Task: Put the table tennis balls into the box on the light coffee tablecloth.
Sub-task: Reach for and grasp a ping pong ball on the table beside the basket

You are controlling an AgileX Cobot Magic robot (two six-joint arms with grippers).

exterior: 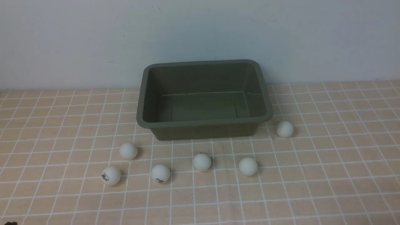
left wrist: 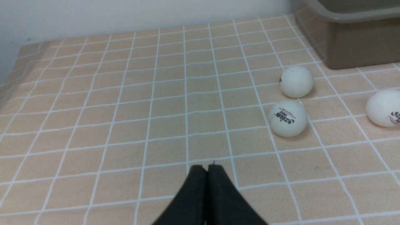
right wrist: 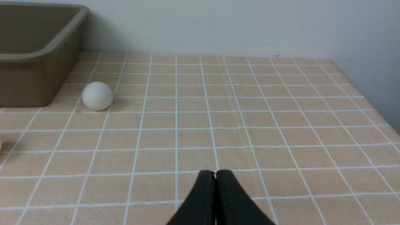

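The olive-green box (exterior: 142,100) stands empty at the back middle of the light coffee tablecloth (exterior: 328,175). Several white table tennis balls lie in front of it: one (exterior: 128,151) near its left front corner, a logo ball (exterior: 111,175) at the far left, others at the middle (exterior: 160,173) (exterior: 202,162) (exterior: 248,166), and one (exterior: 285,129) by the right corner. Neither arm shows in the front view. My left gripper (left wrist: 207,167) is shut, empty, with three balls (left wrist: 287,118) (left wrist: 296,81) ahead to the right. My right gripper (right wrist: 215,172) is shut and empty, apart from a ball (right wrist: 97,96) beside the box (right wrist: 37,56).
A pale wall (exterior: 200,34) rises right behind the box. The tablecloth's edge (right wrist: 368,93) falls away on the right side in the right wrist view, and its left edge (left wrist: 12,75) shows in the left wrist view.
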